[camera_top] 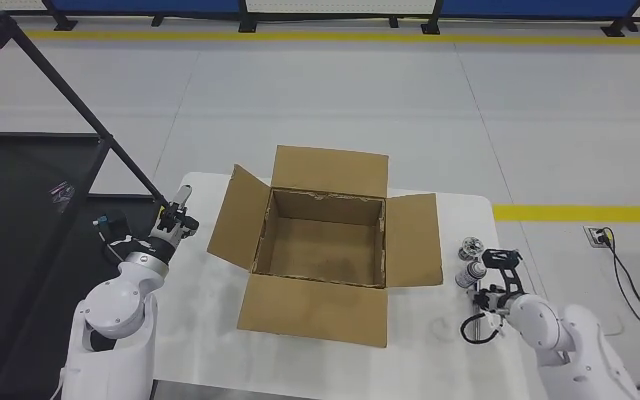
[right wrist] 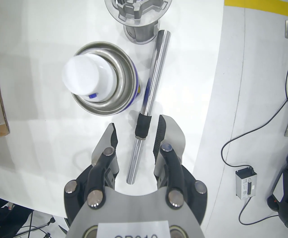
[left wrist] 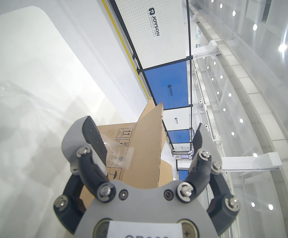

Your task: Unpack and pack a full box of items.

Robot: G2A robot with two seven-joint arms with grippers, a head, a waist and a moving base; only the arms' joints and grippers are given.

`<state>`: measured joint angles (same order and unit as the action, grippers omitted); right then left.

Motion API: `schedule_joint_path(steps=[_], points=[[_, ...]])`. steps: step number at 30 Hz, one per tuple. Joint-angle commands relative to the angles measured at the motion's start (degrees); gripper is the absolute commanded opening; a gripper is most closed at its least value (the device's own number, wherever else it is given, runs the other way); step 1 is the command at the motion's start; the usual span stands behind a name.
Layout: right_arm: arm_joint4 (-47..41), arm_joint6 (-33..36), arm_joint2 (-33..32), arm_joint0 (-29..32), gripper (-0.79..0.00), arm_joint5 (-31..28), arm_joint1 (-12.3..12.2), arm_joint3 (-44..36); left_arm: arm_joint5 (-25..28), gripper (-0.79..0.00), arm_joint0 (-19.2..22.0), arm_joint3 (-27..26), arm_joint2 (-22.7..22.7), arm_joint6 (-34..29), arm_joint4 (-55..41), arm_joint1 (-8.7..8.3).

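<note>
The open cardboard box (camera_top: 320, 245) stands mid-table with its flaps spread and a bare bottom. My right gripper (right wrist: 137, 130) is open, low over the table's right end (camera_top: 492, 283), with its fingers on either side of a chrome rod (right wrist: 153, 74) that has a black band. Beside the rod stand a spray can (right wrist: 101, 78) with a white cap and a grey flanged metal part (right wrist: 139, 20). My left gripper (left wrist: 144, 130) is open at the table's left end (camera_top: 178, 215), facing the box's side (left wrist: 146, 139). Clear packing tape clings to the box's side and flap.
The white table (camera_top: 430, 350) has bare room in front of and to the left of the box. A black frame with dark netting (camera_top: 50, 200) stands close to the left arm. A power adapter (right wrist: 245, 184) and cables lie on the floor past the table's right edge.
</note>
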<state>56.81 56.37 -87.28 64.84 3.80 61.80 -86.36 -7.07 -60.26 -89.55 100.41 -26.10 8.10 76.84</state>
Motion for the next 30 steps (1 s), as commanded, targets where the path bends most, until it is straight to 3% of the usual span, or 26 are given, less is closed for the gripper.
schedule_joint_path(steps=[1,2,5,9,12,17,21,23,25,26,27,30], points=[[-1.32,-0.19,-0.94,0.42,-0.388,-0.84,-0.11,-1.46,0.00,0.000,0.00,0.00,0.00,0.00,0.00,0.00],[-1.90,-0.15,-1.40,0.65,-0.363,-1.52,-0.19,-2.22,0.00,0.000,0.00,0.00,0.00,0.00,0.00,0.00],[-1.96,0.51,-1.64,0.61,-0.148,-2.48,-0.34,-3.88,0.00,0.000,0.00,0.00,0.00,0.00,0.00,0.00],[-2.55,0.77,-0.50,-1.43,-0.037,-2.91,-0.26,-3.63,0.00,0.000,0.00,0.00,0.00,0.00,0.00,0.00],[-3.04,0.98,0.67,-3.52,0.000,-3.39,-0.15,-2.10,0.00,0.000,0.00,0.00,0.00,0.00,0.00,0.00],[-1.99,0.62,2.93,-6.65,-0.003,-2.36,0.11,1.00,0.00,0.000,0.00,0.00,0.00,0.00,0.00,0.00],[-1.76,0.35,3.44,-8.06,-0.037,-1.95,0.15,2.87,0.00,0.000,0.00,0.00,0.00,0.00,0.00,0.00],[-1.59,0.17,3.73,-8.59,-0.099,-1.61,0.18,3.63,0.00,0.000,0.00,0.00,0.00,0.00,0.00,0.00],[-1.69,0.03,4.12,-8.95,-0.175,-1.42,0.24,4.18,0.00,0.000,0.00,0.00,0.00,0.00,0.00,0.00],[-1.67,-0.02,4.36,-9.07,-0.351,-1.30,0.27,4.38,0.00,0.000,0.00,0.00,0.00,0.00,0.00,0.00],[-1.75,-0.09,4.55,-9.21,-0.413,-1.09,0.31,4.59,0.00,0.000,0.00,0.00,0.00,0.00,0.00,0.00],[-1.43,-0.01,5.21,-9.79,-0.502,-0.45,0.39,5.18,0.00,0.000,0.00,0.00,0.00,0.00,0.00,0.00]])
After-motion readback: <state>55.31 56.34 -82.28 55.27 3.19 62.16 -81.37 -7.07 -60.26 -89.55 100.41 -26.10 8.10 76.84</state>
